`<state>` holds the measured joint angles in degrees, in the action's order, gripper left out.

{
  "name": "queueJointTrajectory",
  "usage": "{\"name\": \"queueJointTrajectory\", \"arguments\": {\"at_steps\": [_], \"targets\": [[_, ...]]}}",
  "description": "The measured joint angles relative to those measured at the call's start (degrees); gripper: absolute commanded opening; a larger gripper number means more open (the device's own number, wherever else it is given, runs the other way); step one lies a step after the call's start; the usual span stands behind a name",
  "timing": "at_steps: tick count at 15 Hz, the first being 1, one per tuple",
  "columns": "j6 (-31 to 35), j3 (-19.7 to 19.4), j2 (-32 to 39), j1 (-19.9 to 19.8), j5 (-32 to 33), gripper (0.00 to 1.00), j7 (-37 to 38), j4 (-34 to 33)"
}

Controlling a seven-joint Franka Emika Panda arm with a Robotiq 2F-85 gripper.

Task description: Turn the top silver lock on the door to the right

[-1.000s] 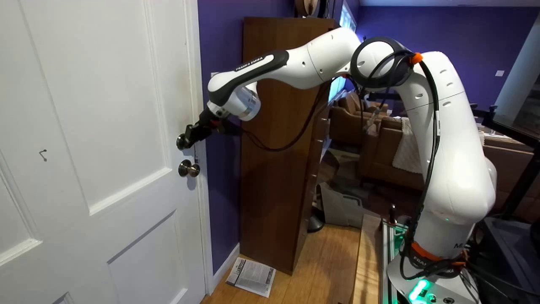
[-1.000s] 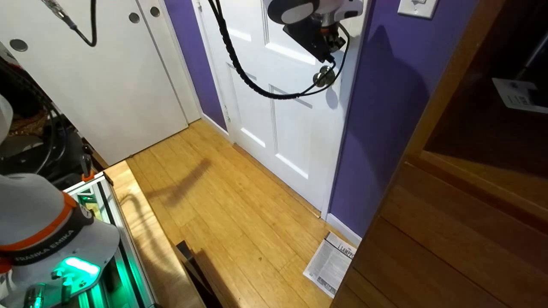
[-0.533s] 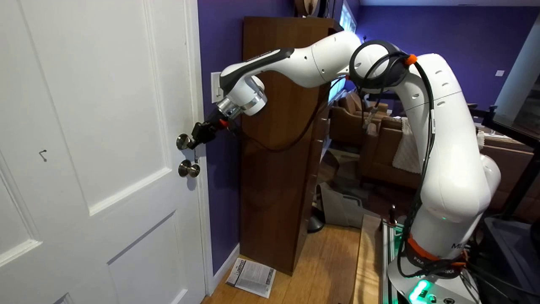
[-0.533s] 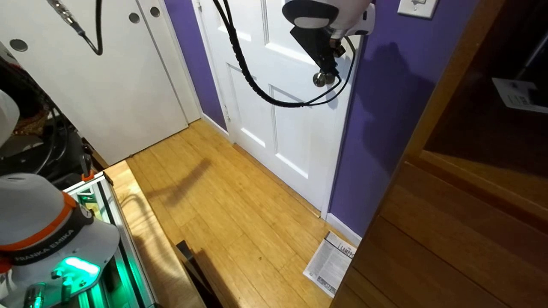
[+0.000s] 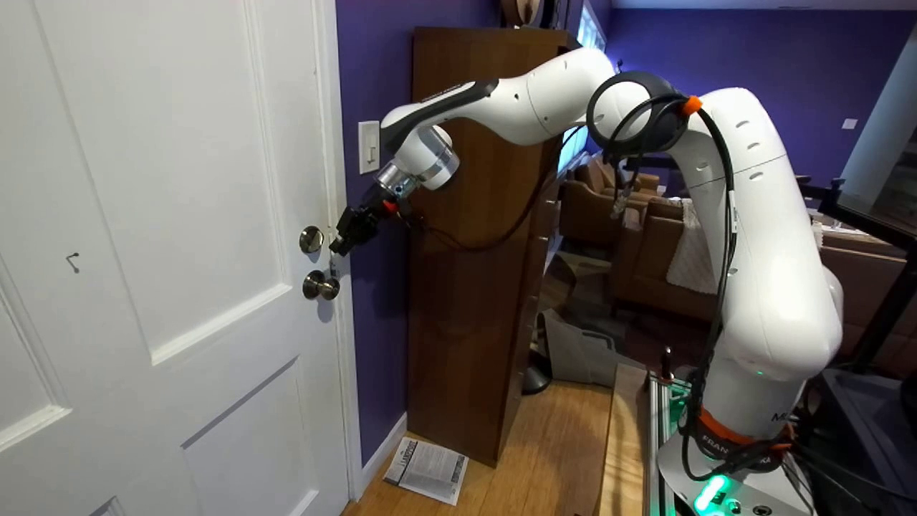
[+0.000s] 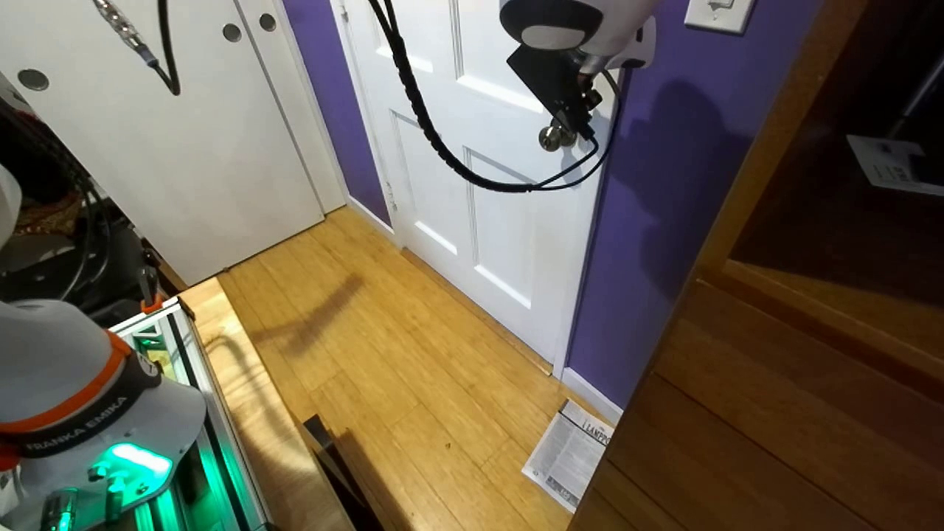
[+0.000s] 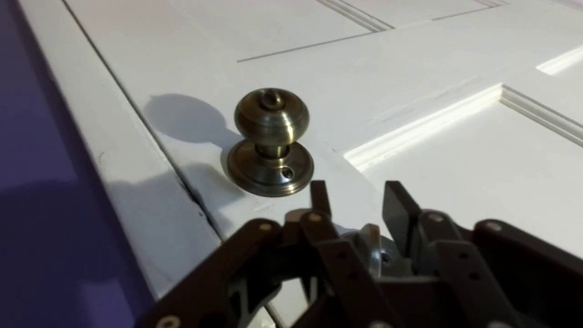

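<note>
The top silver lock (image 5: 311, 240) is a round disc on the white door (image 5: 215, 179), above the darker knob (image 5: 320, 286). In the wrist view the lock's thumb-turn (image 7: 374, 250) shows beyond the gap between my fingers, with the rest of the lock partly hidden by them. My gripper (image 7: 357, 196) is partly open, with nothing held between its pads. In an exterior view the gripper (image 5: 339, 246) is tilted down, just off the door beside the lock. In another exterior view the gripper (image 6: 579, 122) hides the lock and part of the knob (image 6: 551, 138).
A light switch (image 5: 369, 147) is on the purple wall right of the door frame. A tall brown cabinet (image 5: 466, 287) stands close by the arm. A newspaper (image 5: 428, 470) lies on the floor. The arm's cable (image 6: 472, 175) hangs in a loop below the wrist.
The gripper has drawn back from the door and to the right, and the wrist has tilted. The lock disc, partly covered before, now shows whole in an exterior view.
</note>
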<state>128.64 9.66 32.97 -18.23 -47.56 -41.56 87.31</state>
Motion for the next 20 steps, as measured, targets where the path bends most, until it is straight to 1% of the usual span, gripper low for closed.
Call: {"name": "queueJointTrajectory", "arguments": {"at_steps": [2, 4, 6, 9, 11, 14, 15, 16, 17, 18, 20], "targets": [[3.44, -2.79, -1.60, 4.04, 4.39, 0.85, 2.64, 1.44], [7.23, -4.33, -4.02, 7.82, 9.86, 0.99, 6.28, 4.02], [11.03, -5.23, -7.19, 11.40, 16.81, 1.00, 11.60, 7.65], [14.83, -6.53, -12.91, 16.28, 30.21, 1.00, 22.37, 14.20], [15.33, -8.56, -17.28, 19.61, 39.88, 1.00, 30.24, 18.46], [14.96, -14.55, -24.31, 26.41, 54.41, 1.00, 41.73, 24.02], [14.60, -15.69, -26.53, 27.93, 59.11, 1.00, 45.28, 25.47], [13.65, -15.45, -28.69, 28.28, 63.72, 1.00, 48.78, 26.71], [12.26, -14.64, -30.64, 28.20, 67.20, 1.00, 51.62, 27.73], [11.26, -13.58, -32.54, 27.98, 68.20, 1.00, 52.85, 28.74], [10.84, -11.42, -36.01, 27.44, 66.89, 1.00, 52.86, 30.80]]}}
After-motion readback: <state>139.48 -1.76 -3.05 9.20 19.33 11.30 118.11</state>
